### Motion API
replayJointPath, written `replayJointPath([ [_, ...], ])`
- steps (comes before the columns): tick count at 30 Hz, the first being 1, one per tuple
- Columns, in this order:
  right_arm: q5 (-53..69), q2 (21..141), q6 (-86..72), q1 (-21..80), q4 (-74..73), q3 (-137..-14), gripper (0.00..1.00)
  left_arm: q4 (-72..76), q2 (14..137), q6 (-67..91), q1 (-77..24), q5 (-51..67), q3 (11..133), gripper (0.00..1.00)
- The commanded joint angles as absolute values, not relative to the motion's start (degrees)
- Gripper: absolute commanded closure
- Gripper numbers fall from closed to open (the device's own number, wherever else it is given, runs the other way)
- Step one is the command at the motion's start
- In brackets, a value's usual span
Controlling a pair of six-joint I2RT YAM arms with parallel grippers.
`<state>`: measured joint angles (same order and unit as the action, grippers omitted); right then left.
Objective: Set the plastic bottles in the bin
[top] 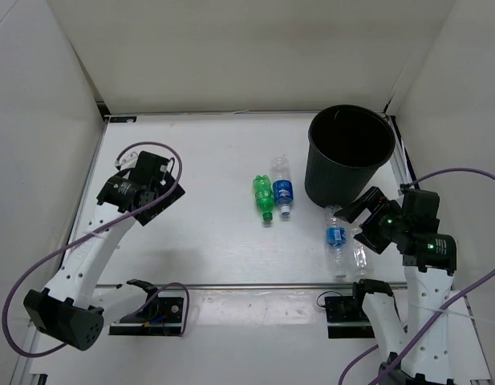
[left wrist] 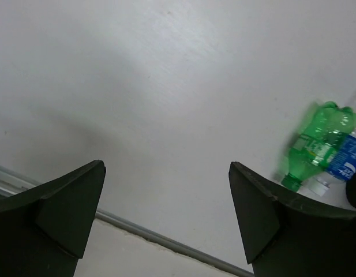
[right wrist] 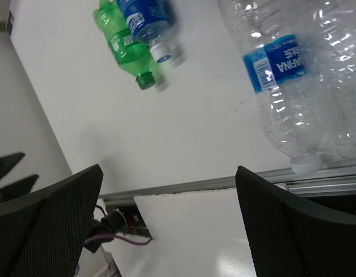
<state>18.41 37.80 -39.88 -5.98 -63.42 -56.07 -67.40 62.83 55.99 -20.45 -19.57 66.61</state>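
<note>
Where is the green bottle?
In the top view, the green bottle lies mid-table, next to a blue-labelled bottle, left of the black bin.

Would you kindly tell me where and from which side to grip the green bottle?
Probably its neck end, from above: the green bottle lies flat, cap toward the near side, with a blue-labelled bottle close against its right; the taper leaves finger room there.

Left arm (top: 91, 257): white links rising from a base at the near left, reaching toward the far side and slightly right, wrist tipped downward. Left hand (top: 155, 191): two dark fingers (left wrist: 62, 213) spread wide, empty. Right arm (top: 423, 333): white links rising from a base at the near right, wrist turned toward the left; right hand (top: 362, 224) spread wide, empty.
</note>
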Motion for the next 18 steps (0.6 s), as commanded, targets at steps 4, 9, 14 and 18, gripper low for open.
replayJointPath([
  [4,27.33,41.92,-31.03,-6.06,-59.85,-55.55,0.01,-57.76,66.01,45.46,-20.74,-14.17,72.07,0.00],
  [9,18.38,41.92,-29.88,-5.45,-58.62,-55.55,0.01,-48.62,68.02,44.12,-16.00,5.15,69.35,0.00],
  [14,5.12,43.15,-31.29,-5.45,-60.12,-55.55,0.01,-47.81,67.33,44.21,-19.59,1.86,69.35,0.00],
  [18,-1.13,44.38,-31.81,-4.92,-60.12,-52.56,0.01,-47.20,65.83,41.41,-20.22,1.31,69.87,0.00],
])
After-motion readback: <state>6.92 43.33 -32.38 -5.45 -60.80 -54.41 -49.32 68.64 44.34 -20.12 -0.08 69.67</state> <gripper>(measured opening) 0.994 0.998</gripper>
